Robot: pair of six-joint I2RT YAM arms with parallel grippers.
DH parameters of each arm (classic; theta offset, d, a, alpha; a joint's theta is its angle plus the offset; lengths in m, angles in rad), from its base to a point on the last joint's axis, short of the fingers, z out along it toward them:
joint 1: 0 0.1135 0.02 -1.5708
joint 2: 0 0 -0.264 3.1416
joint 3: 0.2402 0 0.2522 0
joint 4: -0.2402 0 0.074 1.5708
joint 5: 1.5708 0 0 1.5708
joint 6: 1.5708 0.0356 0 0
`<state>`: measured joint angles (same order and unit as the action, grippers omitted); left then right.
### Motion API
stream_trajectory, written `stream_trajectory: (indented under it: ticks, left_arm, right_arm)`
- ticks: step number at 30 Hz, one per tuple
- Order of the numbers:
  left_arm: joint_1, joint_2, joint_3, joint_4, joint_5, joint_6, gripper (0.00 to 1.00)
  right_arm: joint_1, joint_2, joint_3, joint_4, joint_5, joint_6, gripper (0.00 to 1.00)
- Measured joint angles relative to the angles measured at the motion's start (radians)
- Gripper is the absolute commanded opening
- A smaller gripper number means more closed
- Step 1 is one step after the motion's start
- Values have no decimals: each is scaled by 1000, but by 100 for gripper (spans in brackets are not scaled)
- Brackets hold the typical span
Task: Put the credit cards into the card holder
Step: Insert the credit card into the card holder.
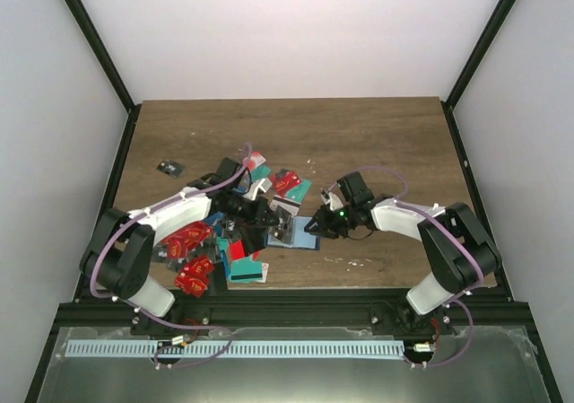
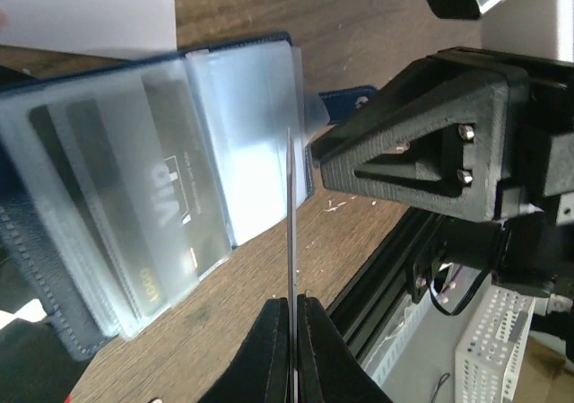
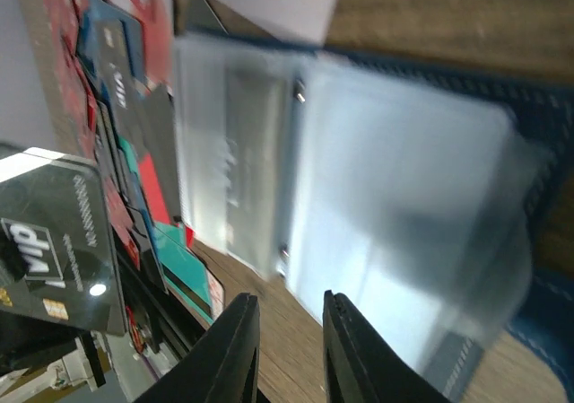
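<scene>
Left wrist: left end effector [image 2: 290, 331] clamped on a card [image 2: 291, 214], edge-on, likely for sliding into the open holder [image 2: 134, 205] just ahead. Right end effector [image 3: 289, 340] slightly apart, empty, beside it.

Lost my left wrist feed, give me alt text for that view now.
The left gripper is shut on a thin credit card, seen edge-on, its far end over the clear sleeves of the open card holder. One sleeve holds a black VIP card; the right gripper sits close at right.
</scene>
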<state>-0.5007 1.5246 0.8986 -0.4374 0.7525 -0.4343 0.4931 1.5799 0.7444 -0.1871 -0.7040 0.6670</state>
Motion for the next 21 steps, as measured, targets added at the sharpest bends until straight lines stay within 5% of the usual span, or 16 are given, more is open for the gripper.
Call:
stream_trajectory:
  ticks: [21]
  left_arm:
    - [-93, 234, 95, 49, -64, -7, 4]
  right_arm:
    - [-26, -43, -94, -18, 139, 0, 17]
